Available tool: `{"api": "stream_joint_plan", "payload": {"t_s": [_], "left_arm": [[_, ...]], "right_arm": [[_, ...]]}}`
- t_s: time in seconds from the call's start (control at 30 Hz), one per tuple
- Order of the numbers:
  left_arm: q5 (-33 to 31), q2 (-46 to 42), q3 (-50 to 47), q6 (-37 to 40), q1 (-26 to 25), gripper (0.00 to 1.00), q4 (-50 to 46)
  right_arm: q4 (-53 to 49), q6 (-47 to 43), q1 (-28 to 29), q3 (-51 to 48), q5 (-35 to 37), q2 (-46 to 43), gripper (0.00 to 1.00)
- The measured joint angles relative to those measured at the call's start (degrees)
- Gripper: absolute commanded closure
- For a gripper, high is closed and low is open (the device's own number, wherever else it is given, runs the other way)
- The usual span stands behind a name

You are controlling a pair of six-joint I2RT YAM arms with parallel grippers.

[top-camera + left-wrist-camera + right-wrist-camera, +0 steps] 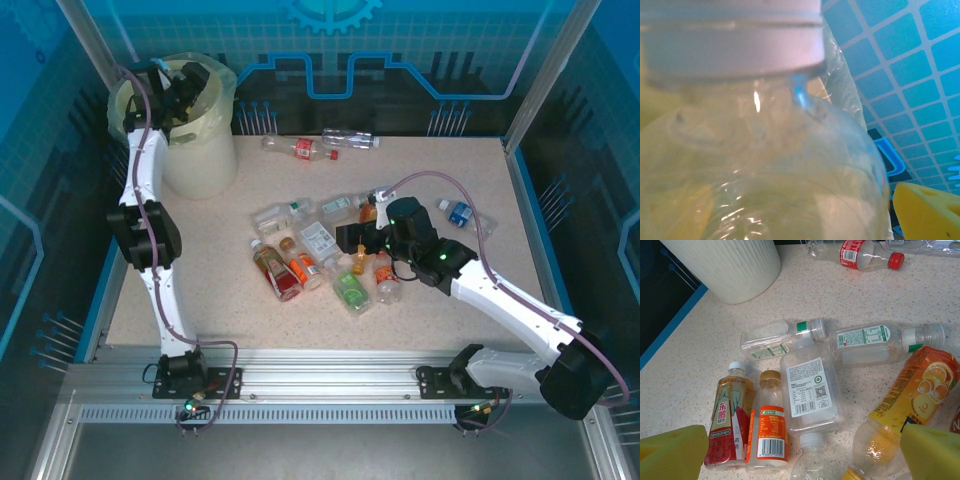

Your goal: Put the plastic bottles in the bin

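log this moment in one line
left gripper: over bin, clear bottle at its fingers, grip unclear | right gripper: open, above bottle pile on table

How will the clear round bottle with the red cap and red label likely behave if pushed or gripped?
The clear round bottle with the red cap lies on its side on the speckled tabletop, so it probably rolls if nudged. It looks nearly empty, so likely light. Its thin clear wall may dent when squeezed.
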Motion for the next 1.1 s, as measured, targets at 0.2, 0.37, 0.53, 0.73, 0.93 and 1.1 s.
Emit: {"api": "stream_joint_plan", "payload": {"t_s": [0.2, 0.37, 0.53, 0.73, 0.93, 1.1], "left_arm": [[-1.8, -0.3, -0.7, 3.1, -0.1, 0.01, -0.2], [-3.6, -2.7, -3.9, 6.5, -0.1, 0.01, -1.2], [-3.8, -5.7, -4.1, 8.1, -0.1, 0.01, -2.6], [-3.7, -12.0, -5.5, 7.3, -0.4, 0.01, -3.0], [-3.7, -19.5, -9.6, 7.1, -2.6, 0.01, -3.0], [-3.7, -24.8, -14.1, 7.4, -5.8, 0.01, -3.3]], "right_arm": [[-0.4, 0.0, 0.0, 0.0, 0.4, 0.0, 0.0], [-1.3, 0.0, -0.5, 0.0, 2.4, 0.0, 0.0], [-4.3, -1.8, -4.7, 0.6, 3.7, 0.0, 0.0], [-8.7, -4.8, -17.1, 1.5, 3.2, 0.0, 0.0], [-11.3, -11.3, -29.2, 1.8, 1.6, 2.3, 0.0], [-12.7, -17.6, -36.8, 3.5, 0.2, 6.4, 0.0]]}}
